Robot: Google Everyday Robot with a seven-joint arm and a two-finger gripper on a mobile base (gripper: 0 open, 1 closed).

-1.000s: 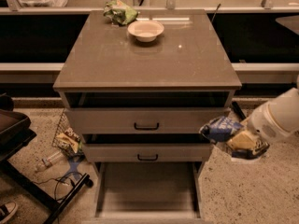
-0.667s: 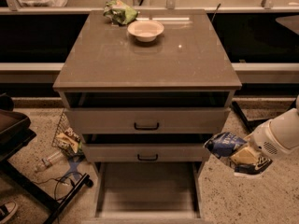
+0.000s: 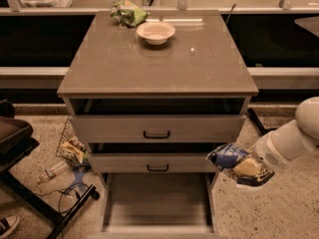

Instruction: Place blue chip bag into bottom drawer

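Observation:
The blue chip bag (image 3: pixel 230 158) is a shiny dark-blue foil bag with white lettering, held in the air at the cabinet's lower right corner, beside the middle drawer's right end. My gripper (image 3: pixel 243 169) is shut on the blue chip bag; it comes in from the right on a white arm (image 3: pixel 291 141). The bottom drawer (image 3: pixel 157 203) is pulled out toward me, a wide shallow grey-beige tray with a bare floor, below and to the left of the bag.
Two drawers with black handles (image 3: pixel 156 134) sit above the open one. On the cabinet top stand a white bowl (image 3: pixel 155 32) and a green snack bag (image 3: pixel 127 12). A wire basket with litter (image 3: pixel 72 146), a bottle and black chair legs (image 3: pixel 55 210) lie on the floor at left.
My gripper with the blue chip bag has moved lower and a little to the right, then back leftward toward the open bottom drawer.

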